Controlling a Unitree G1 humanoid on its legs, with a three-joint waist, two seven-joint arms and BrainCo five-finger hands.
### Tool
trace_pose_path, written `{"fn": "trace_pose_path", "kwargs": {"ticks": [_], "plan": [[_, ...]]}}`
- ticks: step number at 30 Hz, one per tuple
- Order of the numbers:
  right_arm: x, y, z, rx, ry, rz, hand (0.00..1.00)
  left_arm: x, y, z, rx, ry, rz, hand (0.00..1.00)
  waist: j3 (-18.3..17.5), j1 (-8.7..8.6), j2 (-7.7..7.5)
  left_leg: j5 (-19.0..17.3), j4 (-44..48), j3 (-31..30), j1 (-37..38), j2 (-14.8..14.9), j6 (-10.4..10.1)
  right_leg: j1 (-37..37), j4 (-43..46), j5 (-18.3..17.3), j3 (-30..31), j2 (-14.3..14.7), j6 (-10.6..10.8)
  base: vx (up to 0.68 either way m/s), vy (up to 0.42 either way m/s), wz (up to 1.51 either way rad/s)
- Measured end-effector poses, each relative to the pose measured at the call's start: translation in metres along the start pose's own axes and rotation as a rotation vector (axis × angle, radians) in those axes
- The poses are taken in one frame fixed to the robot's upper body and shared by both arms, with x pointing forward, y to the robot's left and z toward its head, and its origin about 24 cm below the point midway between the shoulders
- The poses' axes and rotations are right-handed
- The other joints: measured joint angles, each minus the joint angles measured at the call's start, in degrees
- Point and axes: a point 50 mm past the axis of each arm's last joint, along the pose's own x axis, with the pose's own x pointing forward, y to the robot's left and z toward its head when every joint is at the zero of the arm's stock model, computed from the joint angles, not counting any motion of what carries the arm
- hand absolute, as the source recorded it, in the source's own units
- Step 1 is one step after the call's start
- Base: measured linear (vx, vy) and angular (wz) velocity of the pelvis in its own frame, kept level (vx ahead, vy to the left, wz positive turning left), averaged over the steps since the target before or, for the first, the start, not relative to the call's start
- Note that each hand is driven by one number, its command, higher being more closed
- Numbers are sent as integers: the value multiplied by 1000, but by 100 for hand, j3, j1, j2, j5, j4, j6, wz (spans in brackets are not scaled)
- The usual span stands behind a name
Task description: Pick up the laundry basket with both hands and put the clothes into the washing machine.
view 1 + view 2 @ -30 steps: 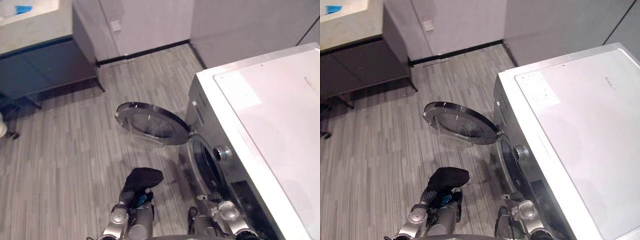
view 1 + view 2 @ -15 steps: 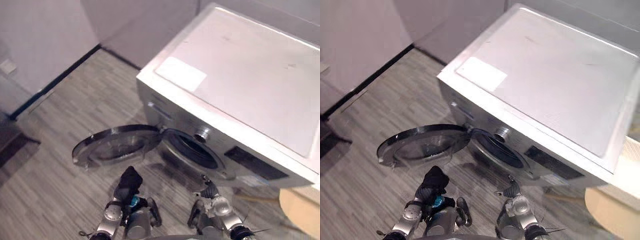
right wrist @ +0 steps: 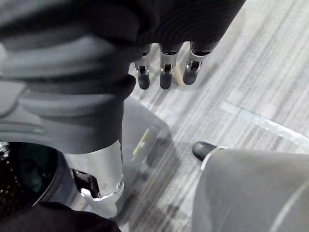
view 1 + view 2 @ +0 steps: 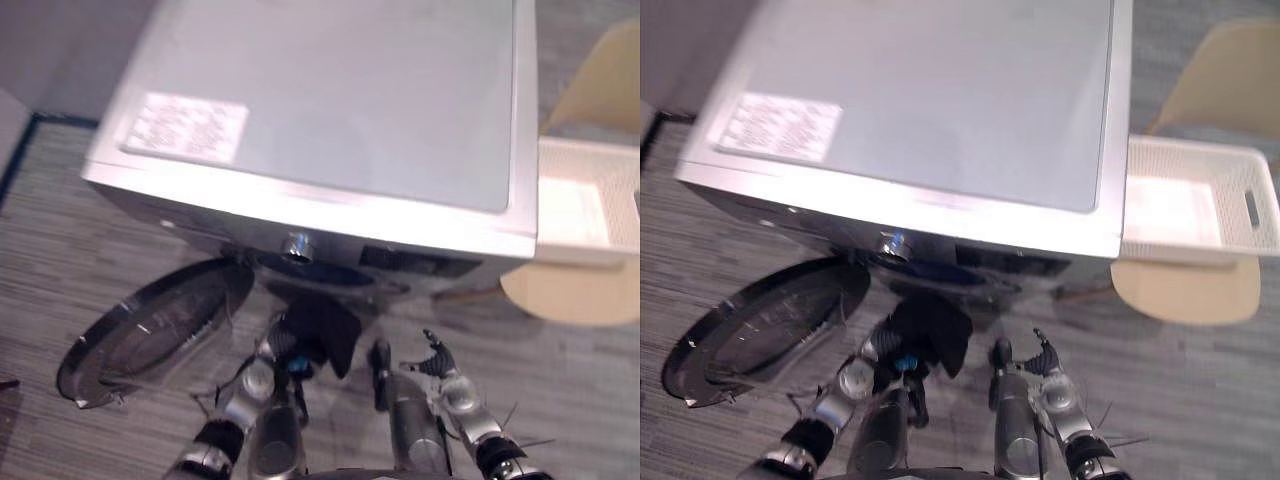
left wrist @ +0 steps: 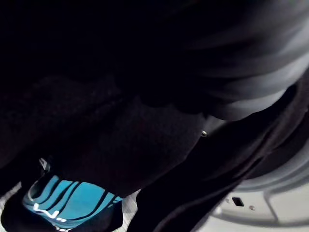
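The silver washing machine point(image 4: 330, 110) stands in front of me, its round door point(image 4: 150, 320) swung open to the left. A black garment point(image 4: 322, 325) covers my left hand point(image 4: 280, 345) and hangs just below the dark drum opening point(image 4: 320, 275). In the left wrist view the black garment point(image 5: 120, 145) shows a blue label point(image 5: 72, 203). My right hand point(image 4: 437, 358) hangs low to the right of the opening with relaxed fingers point(image 3: 165, 72) and holds nothing. The white laundry basket point(image 4: 1180, 252) rests to the right of the machine and looks empty.
A beige chair point(image 4: 1185, 290) carries the basket, close against the machine's right side. Grey plank floor point(image 4: 560, 380) spreads in front of the machine. The open door juts out over the floor on the left.
The camera has swung right, so the machine now faces me and the basket has come into view. My left hand with the black garment is now just below the drum opening.
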Motion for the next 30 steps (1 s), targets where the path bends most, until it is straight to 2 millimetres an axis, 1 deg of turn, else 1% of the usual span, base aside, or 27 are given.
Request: {"fn": "trace_pose_path", "kwargs": {"ticks": [2, 3, 4, 5, 6, 7, 8, 9, 10, 11, 12, 13, 14, 15, 16, 17, 18, 19, 20, 21, 22, 23, 24, 25, 26, 28, 30], "plan": [[7, -7, 15, 16, -42, -19, 0, 6, 9, 13, 15, -41, 41, 100, 202, -12, 2, -257, 542, 176, -225, 56, 105, -404, 459, -41, 252, 20, 61, -189, 108, -82], [10, -11, 25, 29, -77, -34, 0, 10, 14, 23, 40, -74, 68, 100, 305, -14, 27, -477, 940, 301, -397, 128, 155, -684, 805, -75, 410, 64, 100, -212, 85, -74], [11, -15, 34, 48, -111, -47, 0, 13, 18, 33, 62, -110, 84, 100, 342, -18, 41, -721, 1295, 337, -600, 215, 188, -968, 1139, -176, 452, 73, 158, -238, 79, -62], [11, -16, 39, 54, -134, -53, 0, 15, 22, 41, 68, -136, 97, 100, 347, -32, 41, -906, 1501, 343, -734, 236, 215, -1155, 1354, -277, 459, 66, 156, -250, 70, -39], [10, -19, 48, 66, -178, -69, 0, 19, 29, 55, 89, -186, 121, 100, 394, -46, 38, -1126, 1949, 363, -1006, 310, 289, -1476, 1758, -425, 491, 40, 184, -196, 50, -19], [9, -20, 54, 75, -201, -76, 0, 20, 32, 62, 97, -209, 132, 100, 423, -48, 21, -1206, 2121, 365, -1104, 311, 311, -1607, 1934, -514, 511, 5, 201, -225, 52, -6], [6, -22, 62, 103, -246, -93, 0, 23, 38, 79, 99, -261, 159, 100, 482, -68, 8, -1399, 2529, 369, -1372, 323, 365, -1939, 2368, -692, 529, -90, 222, -181, 31, 2], [4, -23, 69, 122, -279, -98, 0, 22, 44, 89, 100, -295, 183, 100, 518, -66, 7, -1498, 2765, 367, -1545, 352, 408, -2137, 2594, -750, 530, -128, 247, -210, 31, -3], [2, -23, 79, 142, -324, -100, 0, 21, 52, 98, 97, -330, 223, 100, 573, -68, 3, -1609, 3023, 365, -1742, 415, 429, -2355, 2801, -770, 514, -146, 238, -221, 14, -17], [-3, -25, 96, 186, -399, -111, 0, 20, 70, 116, 82, -387, 302, 100, 685, -66, 1, -1712, 3394, 344, -2077, 523, 436, -2703, 3075, -781, 485, -150, 222, -205, 3, -17], [-5, -27, 103, 207, -431, -120, 0, 19, 78, 124, 75, -413, 333, 100, 721, -68, 7, -1742, 3539, 310, -2249, 562, 449, -2860, 3178, -781, 461, -152, 221, -182, -27, -14], [-11, -29, 118, 247, -496, -135, 0, 16, 99, 144, 71, -477, 416, 100, 764, -79, -22, -1806, 3859, 220, -2657, 632, 463, -3251, 3449, -797, 423, -164, 193, -102, -35, -2], [-13, -30, 122, 259, -519, -142, 0, 15, 107, 152, 69, -502, 448, 100, 770, -77, -33, -1834, 3987, 192, -2812, 652, 450, -3404, 3557, -807, 417, -167, 178, -102, -54, 3], [-18, -32, 130, 279, -561, -152, 0, 10, 126, 170, 66, -557, 522, 100, 777, -82, -32, -1864, 4269, 100, -3164, 718, 453, -3724, 3807, -839, 405, -165, 134, -79, -82, 7], [-26, -34, 138, 309, -617, -159, 0, 1, 153, 192, 88, -631, 623, 100, 833, -80, -108, -1928, 4617, 13, -3495, 776, 418, -4087, 4184, -912, 409, -161, 98, -58, -71, 6], [-28, -35, 139, 314, -631, -161, 0, -1, 159, 196, 93, -645, 646, 100, 844, -84, -119, -1939, 4684, -7, -3557, 783, 423, -4157, 4252, -917, 410, -163, 102, -45, -78, 5], [-35, -37, 145, 330, -681, -167, 0, -11, 181, 211, 113, -697, 737, 100, 860, -110, -118, -1985, 4911, -119, -3822, 808, 412, -4387, 4473, -985, 376, -166, 95, -32, -64, 16], [-42, -37, 151, 359, -721, -166, 0, -24, 206, 230, 149, -757, 837, 100, 887, -175, -145, -2008, 5110, -225, -4067, 804, 402, -4608, 4705, -1051, 340, -213, 61, -39, -79, 20], [-44, -39, 152, 366, -737, -173, 0, -29, 216, 238, 160, -782, 878, 100, 894, -184, -158, -2010, 5180, -265, -4166, 802, 398, -4693, 4775, -1069, 317, -240, 46, -42, -78, 23], [-48, -45, 154, 385, -768, -193, 0, -41, 234, 257, 184, -835, 955, 100, 895, -207, -162, -2014, 5306, -345, -4392, 802, 392, -4885, 4909, -1093, 288, -251, 22, -65, -81, 14], [-51, -48, 157, 396, -794, -201, 0, -48, 245, 269, 224, -849, 999, 100, 898, -223, -167, -2013, 5414, -416, -4627, 809, 392, -5083, 4988, -1095, 255, -254, 13, -58, -66, 10], [-52, -50, 158, 396, -801, -206, 0, -51, 249, 274, 236, -861, 1014, 100, 902, -227, -176, -2013, 5448, -435, -4713, 813, 391, -5161, 5023, -1094, 249, -255, 11, -76, -55, 6], [-54, -54, 158, 405, -815, -216, 0, -59, 255, 287, 248, -896, 1049, 100, 918, -229, -204, -2012, 5538, -479, -4881, 815, 391, -5312, 5098, -1095, 241, -254, 3, -60, -28, 4], [-56, -57, 160, 424, -830, -215, 0, -67, 262, 305, 270, -929, 1081, 100, 938, -229, -243, -2013, 5627, -528, -5054, 823, 391, -5457, 5166, -1091, 227, -253, -4, -73, -30, 4], [-57, -57, 160, 432, -836, -214, 0, -70, 266, 313, 285, -943, 1092, 100, 942, -232, -265, -2012, 5657, -540, -5123, 824, 391, -5524, 5186, -1087, 226, -253, -9, -57, -9, 0], [-63, -61, 165, 457, -882, -203, 0, -90, 287, 348, 328, -994, 1177, 100, 941, -302, -290, -2012, 5782, -593, -5446, 836, 396, -5782, 5223, -1042, 206, -248, -1, -48, 9, -4], [-66, -64, 168, 483, -903, -205, 0, -108, 299, 366, 317, -1042, 1257, 100, 947, -340, -309, -2018, 5822, -575, -5603, 837, 412, -5943, 5219, -1005, 226, -242, 12, -29, 26, -10]]}}
